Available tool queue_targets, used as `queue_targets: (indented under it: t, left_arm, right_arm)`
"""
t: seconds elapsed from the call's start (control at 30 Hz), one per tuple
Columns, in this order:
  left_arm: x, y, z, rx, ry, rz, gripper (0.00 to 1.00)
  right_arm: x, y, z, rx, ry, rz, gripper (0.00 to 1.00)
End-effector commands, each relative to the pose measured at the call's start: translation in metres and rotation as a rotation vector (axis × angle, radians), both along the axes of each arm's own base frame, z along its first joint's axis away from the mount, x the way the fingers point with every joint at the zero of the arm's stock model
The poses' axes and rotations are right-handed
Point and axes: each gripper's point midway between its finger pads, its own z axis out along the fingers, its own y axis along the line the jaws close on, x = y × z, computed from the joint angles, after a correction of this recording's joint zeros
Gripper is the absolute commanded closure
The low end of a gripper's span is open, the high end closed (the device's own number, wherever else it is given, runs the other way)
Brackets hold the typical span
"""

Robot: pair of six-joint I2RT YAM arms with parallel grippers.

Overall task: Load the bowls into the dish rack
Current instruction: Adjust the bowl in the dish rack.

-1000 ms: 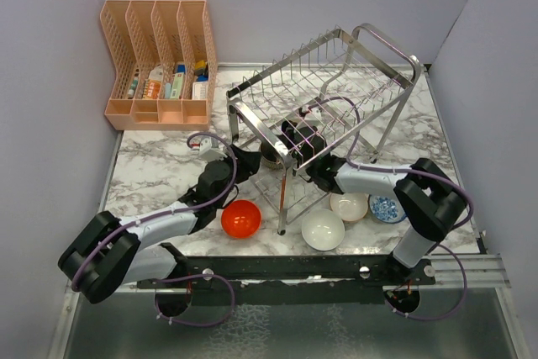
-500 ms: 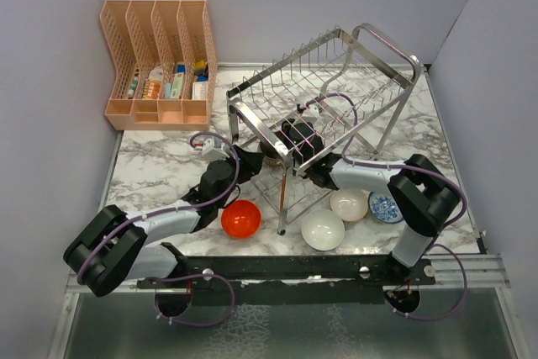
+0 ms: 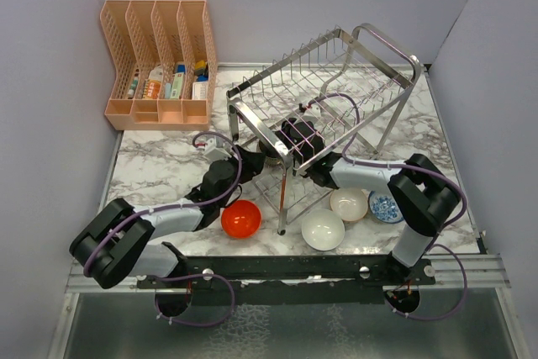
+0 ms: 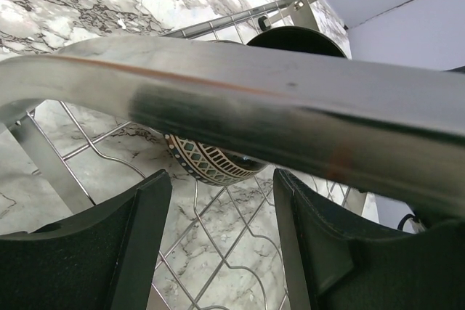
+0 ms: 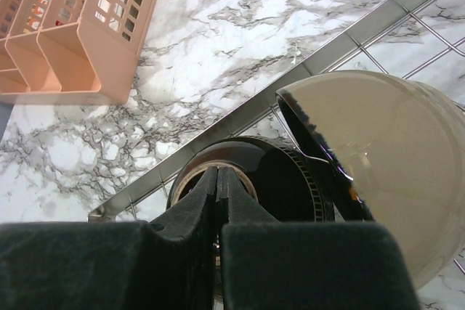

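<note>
The steel dish rack (image 3: 380, 43) stands at centre right. The dark brown bowl (image 3: 271, 154) lies tilted on its lower tier. In the right wrist view its foot ring (image 5: 187, 176) and the cream outside of a second bowl show. My right gripper (image 3: 284, 145) reaches into the rack, shut (image 5: 219, 179), with its tips at the bowl's foot. My left gripper (image 3: 252, 162) is open (image 4: 221, 252) at the rack's left side, just short of the bowl's patterned wall (image 4: 211, 165) and under a rack bar (image 4: 254, 99). The red-orange bowl (image 3: 241, 219), white bowl (image 3: 323, 229), beige-pink bowl (image 3: 349, 205) and blue-patterned bowl (image 3: 387, 208) sit on the table.
A peach slotted organiser (image 3: 160, 60) holding small items stands at the back left, also in the right wrist view (image 5: 80, 27). The marble table (image 3: 155, 166) is walled on three sides. The rack's frame bar (image 5: 240, 117) and wire floor (image 4: 240, 252) hem in both grippers.
My left gripper has edged right toward the rack's lower tier. My right arm has shifted slightly left; its gripper stays at the dark bowl.
</note>
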Motion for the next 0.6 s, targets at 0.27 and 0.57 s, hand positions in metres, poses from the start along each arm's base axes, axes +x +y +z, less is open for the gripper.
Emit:
queue_targets:
  t: [0.27, 0.57]
  left_arm:
    - [0.015, -0.021, 0.008, -0.066, 0.032, -0.004, 0.42]
    - [0.027, -0.014, -0.002, -0.024, 0.152, 0.099, 0.37]
  right_arm:
    - [-0.017, -0.063, -0.069, -0.246, 0.172, -0.086, 0.99]
    - [-0.016, -0.063, -0.060, -0.248, 0.158, -0.077, 0.99]
